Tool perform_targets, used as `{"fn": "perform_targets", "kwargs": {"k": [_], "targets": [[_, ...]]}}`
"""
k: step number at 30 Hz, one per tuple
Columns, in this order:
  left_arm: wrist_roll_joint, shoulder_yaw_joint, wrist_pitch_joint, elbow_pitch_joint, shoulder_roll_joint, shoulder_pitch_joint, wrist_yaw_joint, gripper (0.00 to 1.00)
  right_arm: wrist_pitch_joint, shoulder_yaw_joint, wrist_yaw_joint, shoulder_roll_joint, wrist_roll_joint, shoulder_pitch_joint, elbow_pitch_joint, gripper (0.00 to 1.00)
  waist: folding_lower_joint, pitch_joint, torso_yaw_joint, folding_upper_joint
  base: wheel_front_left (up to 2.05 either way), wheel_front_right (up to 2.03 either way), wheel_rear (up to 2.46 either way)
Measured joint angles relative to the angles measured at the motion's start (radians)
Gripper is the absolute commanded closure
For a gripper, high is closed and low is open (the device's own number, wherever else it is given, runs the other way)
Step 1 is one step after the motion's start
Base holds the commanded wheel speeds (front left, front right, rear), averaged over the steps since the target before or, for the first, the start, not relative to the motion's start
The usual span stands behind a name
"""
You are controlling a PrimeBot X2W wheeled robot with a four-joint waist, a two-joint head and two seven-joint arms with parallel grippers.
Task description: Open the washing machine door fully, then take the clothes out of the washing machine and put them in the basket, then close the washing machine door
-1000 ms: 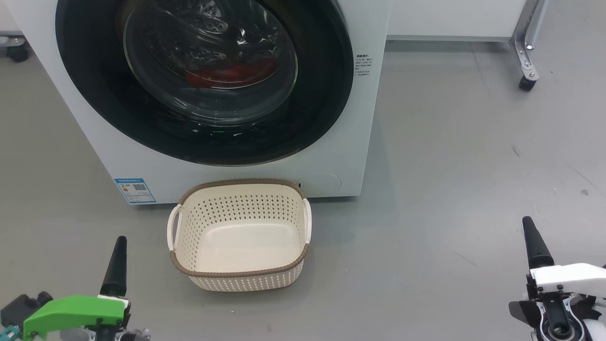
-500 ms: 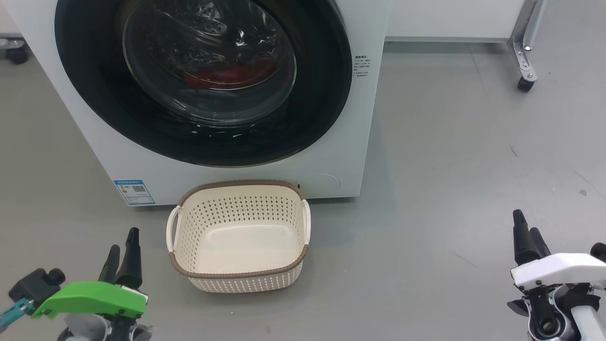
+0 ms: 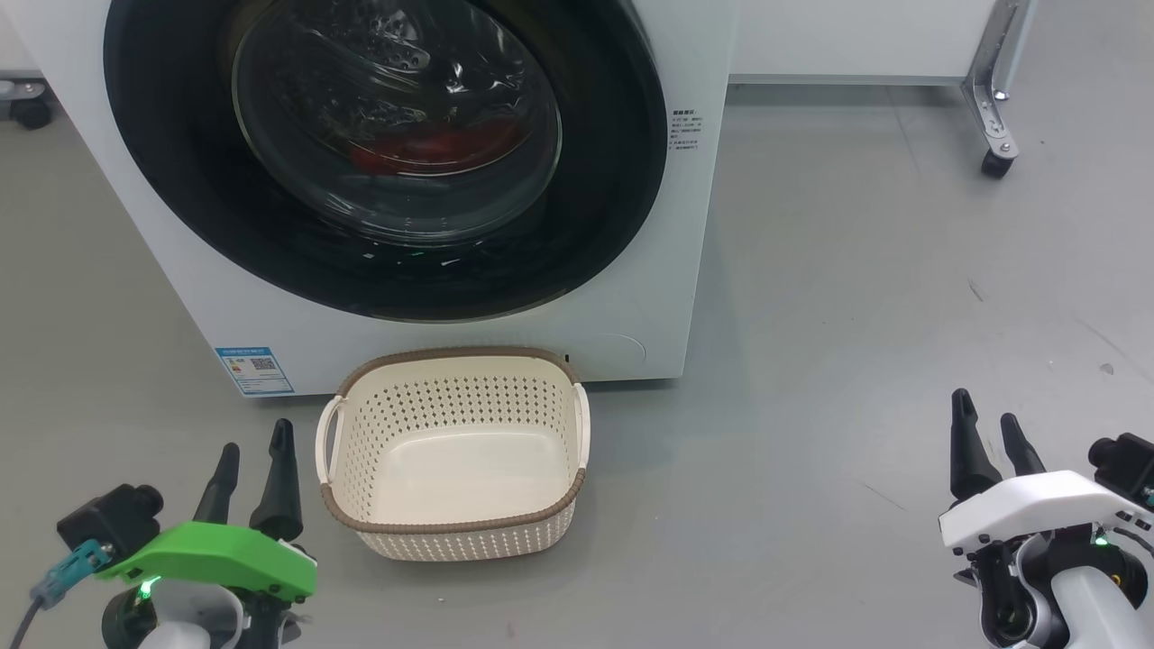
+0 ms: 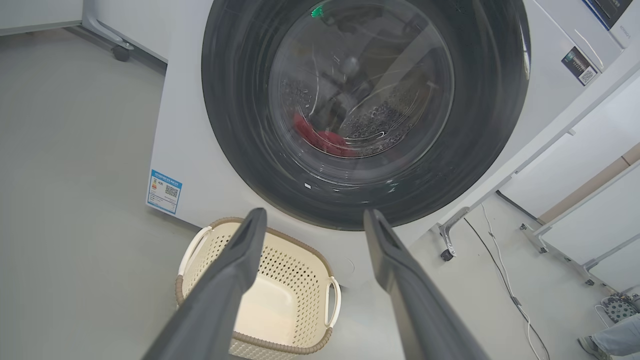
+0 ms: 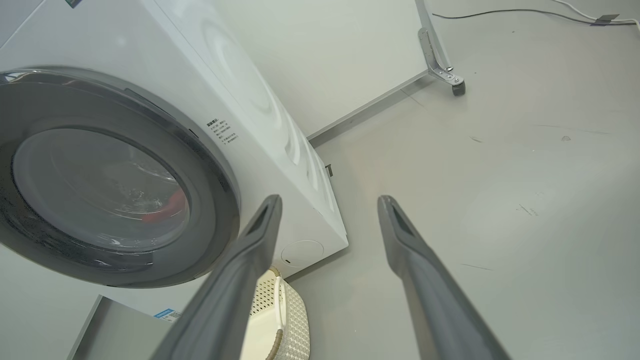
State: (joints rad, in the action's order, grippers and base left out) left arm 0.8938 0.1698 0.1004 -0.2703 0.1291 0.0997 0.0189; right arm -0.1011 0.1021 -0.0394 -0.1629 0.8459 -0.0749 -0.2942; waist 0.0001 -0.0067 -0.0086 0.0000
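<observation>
The white washing machine (image 3: 685, 270) stands ahead with its round black-rimmed door (image 3: 613, 162) shut. Behind the glass lie the red clothes (image 3: 433, 146), also seen as red clothes (image 4: 320, 140) in the left wrist view. The cream basket (image 3: 455, 532) with a brown rim sits empty on the floor before the machine. My left gripper (image 3: 254, 455) is open at the basket's left side, low in the head view. Far off to the right, my right gripper (image 3: 984, 424) hangs open over bare floor. Nothing lies between either pair of fingers.
Grey floor spreads to the right of the machine. A metal frame leg on a castor (image 3: 992, 162) stands at the back right, and another castor (image 3: 32, 113) at the back left. A cable (image 4: 505, 285) runs along the floor beside the machine.
Both grippers have risen and turned, so that each now shows two spread fingers. The left one has moved nearer the basket. The view has shifted slightly.
</observation>
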Motion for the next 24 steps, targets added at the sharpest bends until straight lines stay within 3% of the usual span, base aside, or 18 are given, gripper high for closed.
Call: {"fn": "perform_targets", "kwargs": {"k": [24], "targets": [[-0.294, 0.092, 0.086, -0.007, 0.013, 0.014, -0.049, 0.0, -0.081, 0.082, 0.035, -0.013, -0.315, -0.012, -0.005, 0.0, 0.0, 0.001, -0.002, 0.0, 0.0, 0.0, 0.0]]}}
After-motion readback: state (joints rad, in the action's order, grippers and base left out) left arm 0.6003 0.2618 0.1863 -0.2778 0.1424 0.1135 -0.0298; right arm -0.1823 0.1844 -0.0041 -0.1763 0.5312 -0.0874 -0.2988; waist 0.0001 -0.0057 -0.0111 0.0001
